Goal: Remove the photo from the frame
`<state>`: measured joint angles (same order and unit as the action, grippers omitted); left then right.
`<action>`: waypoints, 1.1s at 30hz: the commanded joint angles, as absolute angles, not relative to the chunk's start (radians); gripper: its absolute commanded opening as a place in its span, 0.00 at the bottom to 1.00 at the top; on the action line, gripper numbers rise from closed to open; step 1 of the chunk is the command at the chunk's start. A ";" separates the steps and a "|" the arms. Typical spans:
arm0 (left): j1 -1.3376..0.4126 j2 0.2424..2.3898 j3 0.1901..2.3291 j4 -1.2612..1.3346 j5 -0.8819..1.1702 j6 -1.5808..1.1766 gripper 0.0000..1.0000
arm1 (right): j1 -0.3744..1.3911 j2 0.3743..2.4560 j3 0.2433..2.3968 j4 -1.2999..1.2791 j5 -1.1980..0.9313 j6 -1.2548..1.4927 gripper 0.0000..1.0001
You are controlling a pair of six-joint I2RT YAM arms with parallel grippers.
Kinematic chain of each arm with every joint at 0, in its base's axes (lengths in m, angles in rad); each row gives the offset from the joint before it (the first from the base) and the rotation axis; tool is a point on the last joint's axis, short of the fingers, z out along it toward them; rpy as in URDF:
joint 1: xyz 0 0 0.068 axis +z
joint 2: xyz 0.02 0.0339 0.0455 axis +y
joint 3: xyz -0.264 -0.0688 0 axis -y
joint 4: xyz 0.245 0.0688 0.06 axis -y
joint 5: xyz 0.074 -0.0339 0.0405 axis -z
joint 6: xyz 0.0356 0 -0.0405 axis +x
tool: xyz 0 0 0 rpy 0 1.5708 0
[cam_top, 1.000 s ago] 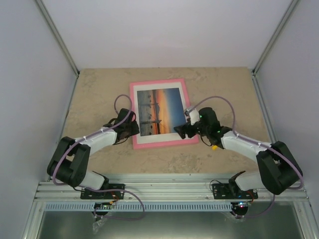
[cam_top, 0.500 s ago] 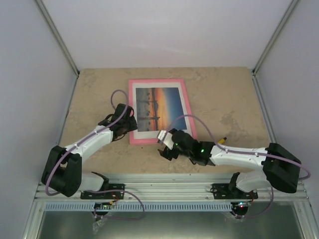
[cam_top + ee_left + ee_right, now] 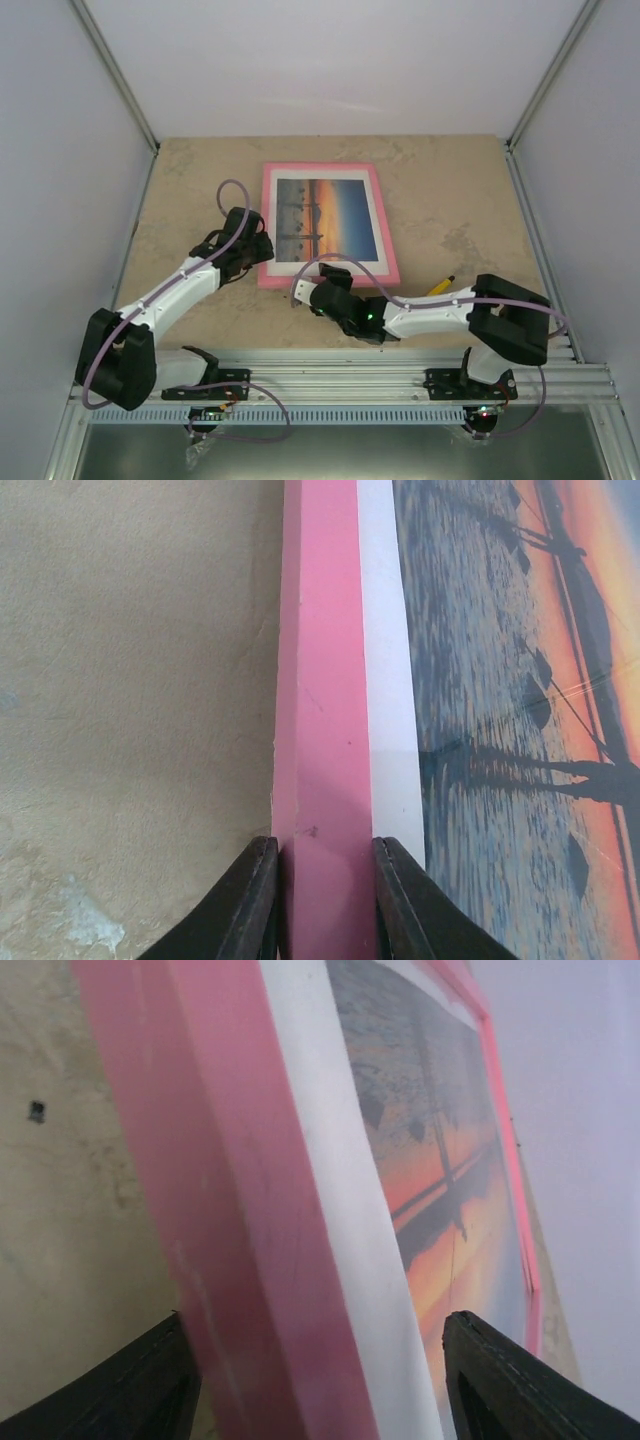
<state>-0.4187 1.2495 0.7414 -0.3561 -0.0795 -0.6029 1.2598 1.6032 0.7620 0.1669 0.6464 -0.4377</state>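
The thin pink rectangular picture frame [image 3: 318,168] is held up off the beige stone-look tabletop [image 3: 450,200] at its near end, with the orange-sunset paper photo [image 3: 326,215] inside it. The left gripper [image 3: 323,842] pinches the frame's left rail, jaws narrowed onto it. The right gripper [image 3: 315,1322] straddles the near rail, jaws apart and clamping nothing.
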 commanded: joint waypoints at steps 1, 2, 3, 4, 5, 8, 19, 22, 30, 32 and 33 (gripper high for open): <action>-0.421 1.197 0.755 -0.226 -0.015 -0.641 0.00 | 1.270 1.680 0.799 0.333 0.783 -0.593 0.63; -0.422 1.195 0.753 -0.224 -0.013 -0.643 0.00 | 1.271 1.702 0.805 0.358 0.801 -0.618 0.60; -0.422 1.194 0.750 -0.222 -0.012 -0.644 0.00 | 1.272 1.723 0.811 0.379 0.817 -0.639 0.57; -0.422 1.191 0.747 -0.219 -0.014 -0.646 0.00 | 1.275 1.742 0.820 0.398 0.834 -0.662 0.55; -0.422 1.186 0.745 -0.218 -0.016 -0.649 0.00 | 1.276 1.758 0.824 0.424 0.858 -0.685 0.52; -0.422 1.168 0.736 -0.218 -0.026 -0.655 0.01 | 1.281 1.780 0.830 0.476 0.892 -0.731 0.41; -0.422 0.986 0.669 -0.219 -0.139 -0.718 0.35 | 1.289 1.693 0.800 0.500 0.905 -0.742 0.01; -0.422 0.917 0.663 -0.239 -0.176 -0.739 0.50 | 1.289 1.649 0.777 0.523 0.898 -0.746 0.01; -0.422 0.693 0.646 -0.295 -0.271 -0.793 0.98 | 1.290 1.469 0.738 0.537 0.799 -0.639 0.01; -0.421 0.637 0.637 -0.304 -0.300 -0.808 0.99 | 1.288 1.425 0.729 0.554 0.769 -0.608 0.01; -0.422 0.615 0.632 -0.304 -0.310 -0.812 0.99 | 1.288 1.395 0.721 0.574 0.753 -0.596 0.01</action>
<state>-0.4206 0.6842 0.6590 -0.2745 -0.2356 -0.7769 1.2861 1.5032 0.7292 0.4221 0.8314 -0.7315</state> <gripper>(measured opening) 0.989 0.222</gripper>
